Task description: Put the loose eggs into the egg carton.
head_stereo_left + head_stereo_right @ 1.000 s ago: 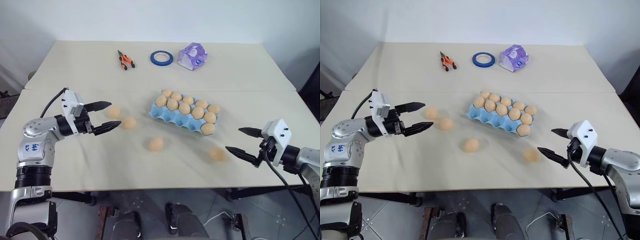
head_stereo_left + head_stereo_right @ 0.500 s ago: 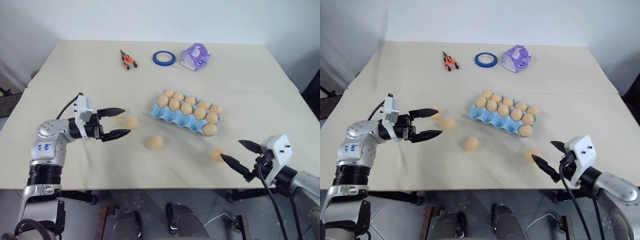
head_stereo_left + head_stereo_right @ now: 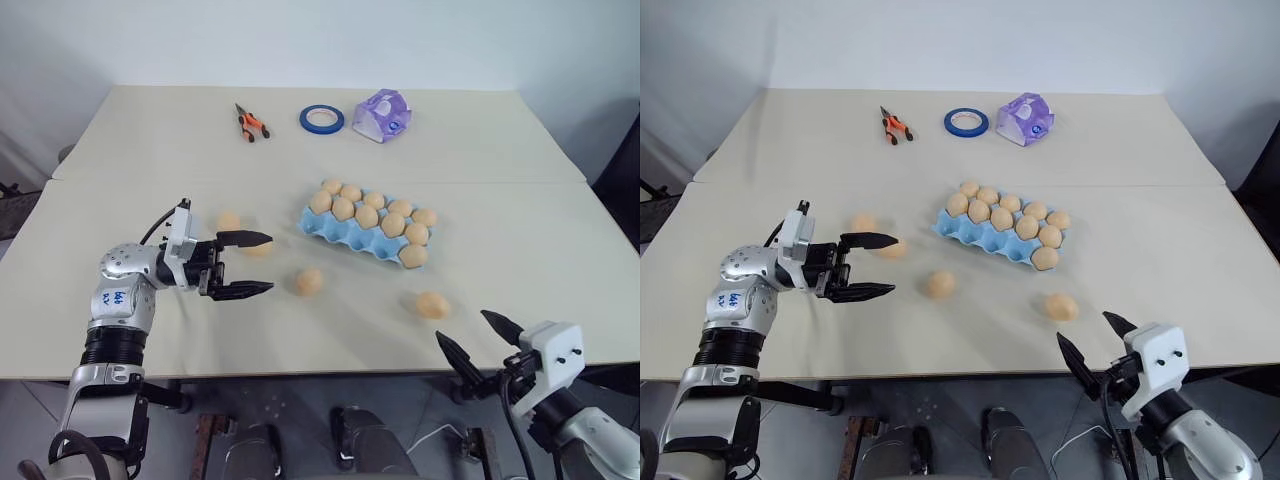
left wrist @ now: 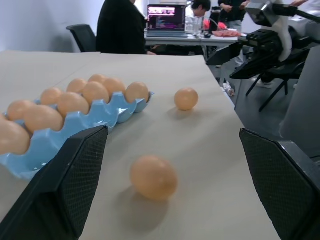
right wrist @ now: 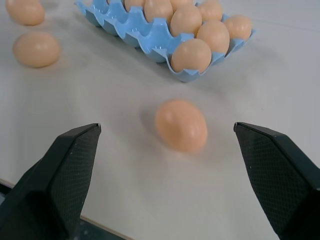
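Lying on the beige tabletop [image 3: 480, 160], the egg carton [image 3: 345, 235] has its long axis on a diagonal, from far-left to near-right, and its cups hold eleven eggs. Four loose eggs lie outside it: one [image 3: 229, 220] to the left of the carton, one [image 3: 259, 246] just right of that and partly hidden behind the upper finger of the left end effector [image 3: 248, 264], one [image 3: 309, 282] near the carton's left end on the near side, and one [image 3: 432, 305] near its right end, close to the near edge of the tabletop. The near-right egg has its long axis about left to right.

The left end effector is level, points to the right, and its fingers stand wide apart with nothing between them. The right end effector [image 3: 477, 338] is at the near edge of the tabletop, also wide and empty.

The left wrist view shows people and a laptop at a far desk, and the two nearer loose eggs in line. The right wrist view shows the near-right egg [image 5: 181, 125] between the open fingers, apart from both.

At the far side lie pliers [image 3: 250, 123], a blue tape ring [image 3: 322, 119] and a purple packet [image 3: 384, 114], well apart from the carton. Open tabletop surrounds the middle egg.
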